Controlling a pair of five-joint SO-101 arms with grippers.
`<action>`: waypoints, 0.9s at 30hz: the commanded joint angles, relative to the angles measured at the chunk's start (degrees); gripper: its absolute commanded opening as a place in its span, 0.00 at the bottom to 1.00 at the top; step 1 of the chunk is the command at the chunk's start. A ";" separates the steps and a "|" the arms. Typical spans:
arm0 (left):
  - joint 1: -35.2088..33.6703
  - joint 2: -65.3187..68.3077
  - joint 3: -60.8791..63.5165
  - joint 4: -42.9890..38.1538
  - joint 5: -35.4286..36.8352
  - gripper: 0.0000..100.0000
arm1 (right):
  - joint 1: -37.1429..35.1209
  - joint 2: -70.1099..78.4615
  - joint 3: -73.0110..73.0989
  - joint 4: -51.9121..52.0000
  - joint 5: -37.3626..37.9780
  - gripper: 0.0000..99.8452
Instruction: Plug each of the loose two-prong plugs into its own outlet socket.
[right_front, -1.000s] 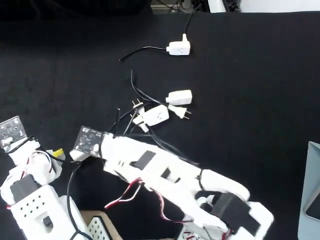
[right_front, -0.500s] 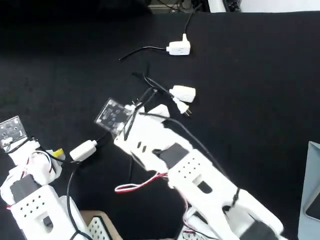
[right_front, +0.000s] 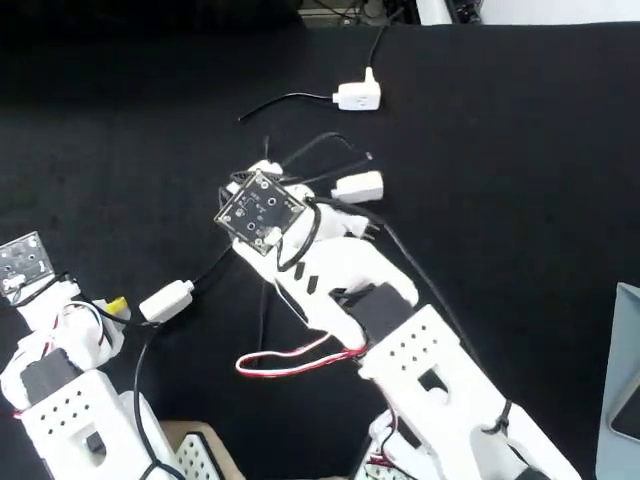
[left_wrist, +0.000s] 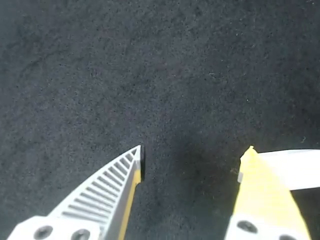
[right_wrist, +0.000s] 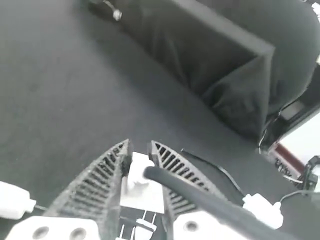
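Plug: white, and you have the right gripper clamped on it.
Left gripper: yours stands spread apart over the table.

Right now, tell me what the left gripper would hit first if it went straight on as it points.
The left gripper, open, points down at the bare black table cloth with nothing in between; it would likely meet that cloth first.

The right arm covers part of the cable tangle; the grey bin is cropped
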 joint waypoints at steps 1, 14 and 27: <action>-0.22 -0.62 -0.04 -1.05 0.18 0.31 | 3.34 -1.80 -4.26 -0.62 0.70 0.01; -0.31 -0.62 1.10 -2.99 0.18 0.31 | 23.03 14.64 -2.68 -18.11 0.26 0.01; -0.31 -0.62 1.10 -2.99 0.18 0.31 | 34.37 26.59 -8.84 -20.04 -9.41 0.01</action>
